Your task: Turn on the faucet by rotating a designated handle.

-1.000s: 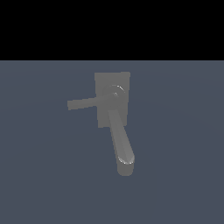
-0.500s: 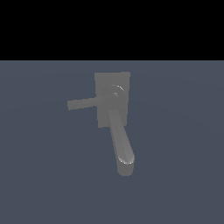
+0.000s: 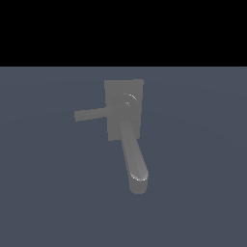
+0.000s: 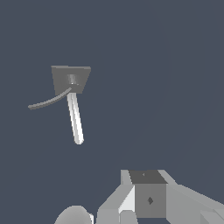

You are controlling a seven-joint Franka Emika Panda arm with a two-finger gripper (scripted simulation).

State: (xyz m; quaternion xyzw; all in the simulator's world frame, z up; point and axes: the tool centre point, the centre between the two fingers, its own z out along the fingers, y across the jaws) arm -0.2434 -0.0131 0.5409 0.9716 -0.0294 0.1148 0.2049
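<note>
The dull grey faucet [image 3: 124, 108] stands on the dark floor in the exterior view, with a square base, a round hub [image 3: 128, 101] and a thick spout [image 3: 135, 161] reaching toward the camera. The handle [image 3: 90, 115], a thin flat bar, juts from the hub toward the exterior view's left. The wrist view shows the faucet [image 4: 71, 78] from a distance, with its handle [image 4: 48, 101] and spout [image 4: 75, 120]. Only blocky grey-white parts of my gripper [image 4: 148, 199] show at that picture's edge, far from the faucet. Its fingers are visible. The arm is absent from the exterior view.
A flat, dark blue-grey floor [image 3: 193, 193] surrounds the faucet. Nothing else stands on it in either view.
</note>
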